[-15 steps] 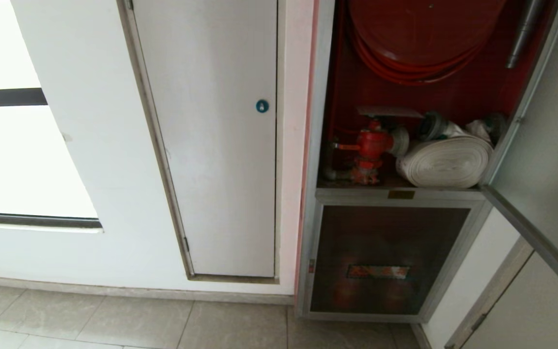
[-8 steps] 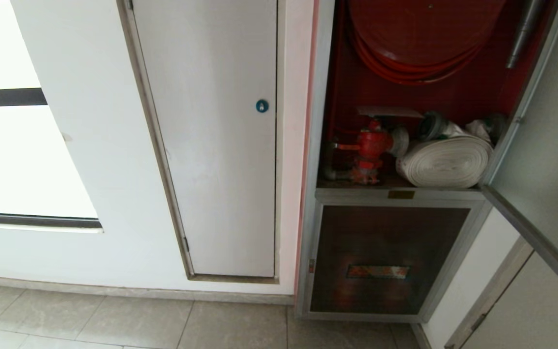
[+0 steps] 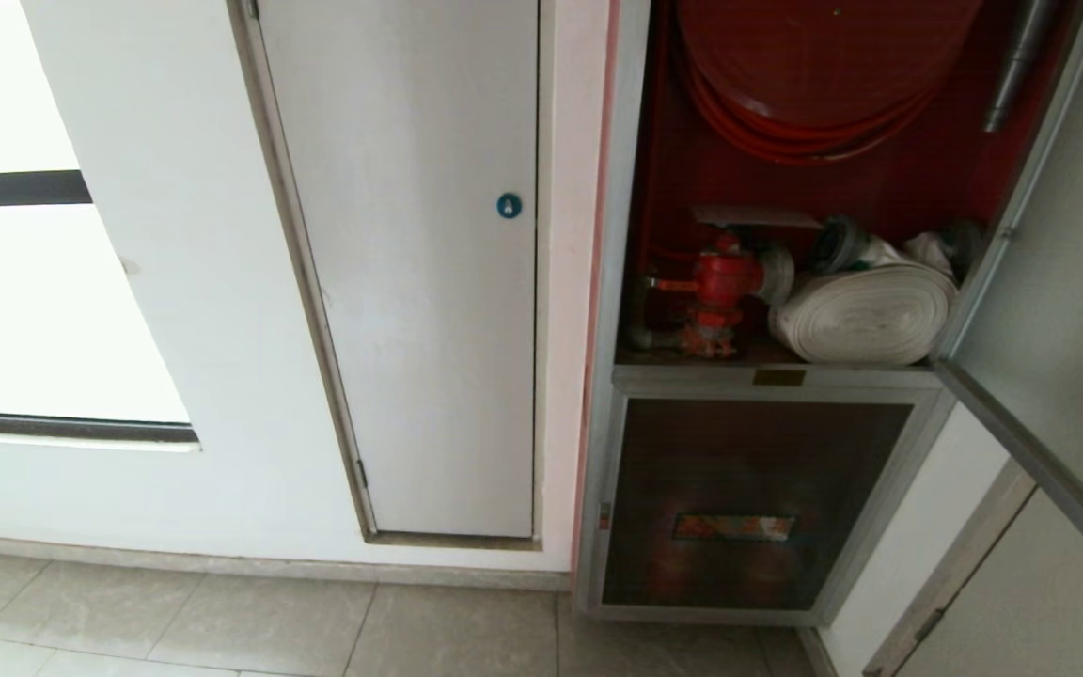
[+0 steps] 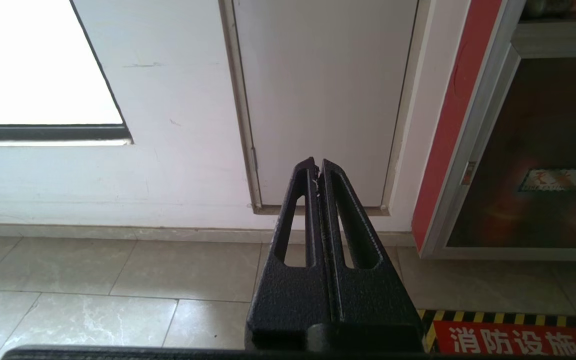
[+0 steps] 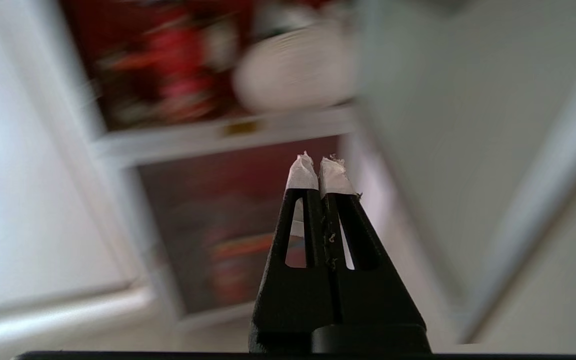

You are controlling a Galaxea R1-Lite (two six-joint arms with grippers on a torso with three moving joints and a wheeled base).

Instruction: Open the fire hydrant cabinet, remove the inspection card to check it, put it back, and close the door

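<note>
A wall with a bright window [image 3: 43,301] is seen at far left, then a plain white door [image 3: 429,282] with a round blue lock [image 3: 509,205]. The left gripper [image 4: 317,167] is held low over the tiled floor [image 4: 118,270], its jaws pressed together and holding nothing; the white door lies straight ahead of it, and a red floor sign [image 4: 513,340] lies beside it near the cabinet.

Further right, the fire hydrant cabinet [image 3: 609,376] stands open. Inside its red interior a red hose reel [image 3: 814,85] is hung above a red valve [image 3: 720,282] and a white rolled hose [image 3: 866,315], which sit side by side on the shelf. Below them the lower dark glass panel [image 3: 748,498] is closed.

The right gripper [image 5: 318,165], its tips wrapped in white tape, is clenched shut and empty. It is aimed at the cabinet, with the lower panel ahead of it, the valve and hose above and beyond its tips, and the door [image 3: 1059,320] swung wide open close on its right.

The inspection card cannot be made out in any view; a flat pale piece above the valve might be it, but this cannot be told.

The opening step appears done, and the reach for the card appears to be in hand. The next move is judged to call for the card to be located, the right jaws to be parted, and the tips to be brought to an edge of the card.
</note>
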